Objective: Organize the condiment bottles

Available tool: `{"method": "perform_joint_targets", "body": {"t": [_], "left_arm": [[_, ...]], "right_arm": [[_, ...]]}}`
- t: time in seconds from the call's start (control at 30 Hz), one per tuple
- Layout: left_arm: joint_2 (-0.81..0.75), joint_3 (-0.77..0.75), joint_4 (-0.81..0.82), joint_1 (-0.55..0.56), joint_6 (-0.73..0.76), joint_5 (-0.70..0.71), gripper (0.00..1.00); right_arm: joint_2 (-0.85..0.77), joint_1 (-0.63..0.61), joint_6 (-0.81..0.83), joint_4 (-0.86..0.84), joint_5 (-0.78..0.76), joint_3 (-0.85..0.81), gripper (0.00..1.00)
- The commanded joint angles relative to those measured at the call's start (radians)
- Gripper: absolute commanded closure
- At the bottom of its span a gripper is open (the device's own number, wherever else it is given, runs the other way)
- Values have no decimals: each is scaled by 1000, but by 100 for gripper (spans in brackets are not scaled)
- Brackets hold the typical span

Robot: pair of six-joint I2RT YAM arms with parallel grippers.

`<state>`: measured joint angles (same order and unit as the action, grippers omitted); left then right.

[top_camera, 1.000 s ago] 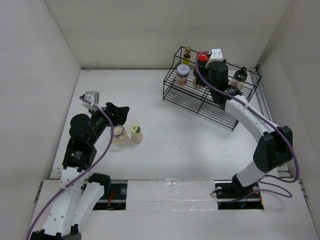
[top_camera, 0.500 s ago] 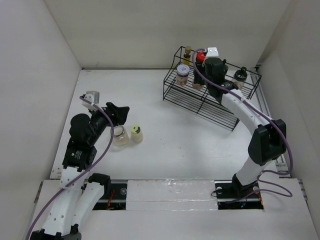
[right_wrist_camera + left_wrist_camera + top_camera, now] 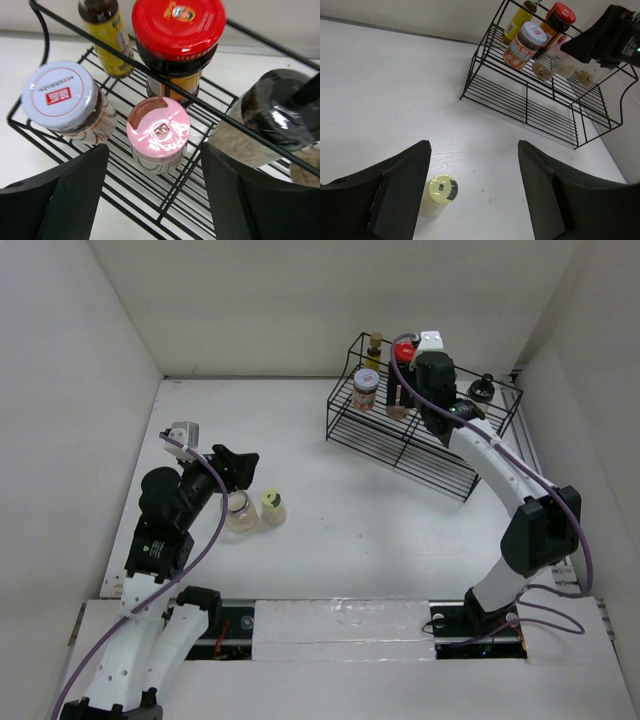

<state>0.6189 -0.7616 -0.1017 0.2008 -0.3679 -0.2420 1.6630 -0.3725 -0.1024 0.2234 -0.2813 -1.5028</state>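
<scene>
Two hands show, and both are open and hold nothing. The right hand (image 3: 155,155) hangs over the black wire rack (image 3: 540,112). Its fingers are spread wide on each side of the pink-capped bottle (image 3: 158,131) and do not touch it. That bottle stands on the rack's upper shelf, in the upper right of the top view. Close around it stand a red-capped jar (image 3: 177,25), a white-capped jar (image 3: 59,92), a thin bottle with a yellow label (image 3: 111,30) and a black-capped bottle (image 3: 280,115).

The left hand (image 3: 474,150), at the left of the top view, has its fingers apart over bare tabletop (image 3: 330,510). A pale yellow-capped bottle (image 3: 440,192) stands just beside one finger, with a clear jar (image 3: 240,510) next to it.

The tabletop is plain white, with white walls around it. The white cap has a red square with writing, and the red cap has a small round picture. The words are too small to read.
</scene>
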Motion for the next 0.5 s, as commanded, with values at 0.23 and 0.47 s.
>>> {"method": "perform_joint_targets", "body": {"t": [0.23, 0.47], "left_arm": [[-2, -18, 36, -6, 3, 3, 34], [-22, -27, 7, -6, -6, 98, 35]], "right_arm": [[-293, -145, 33, -105, 65, 81, 30], [-264, -436, 20, -334, 376, 401, 70]]}}
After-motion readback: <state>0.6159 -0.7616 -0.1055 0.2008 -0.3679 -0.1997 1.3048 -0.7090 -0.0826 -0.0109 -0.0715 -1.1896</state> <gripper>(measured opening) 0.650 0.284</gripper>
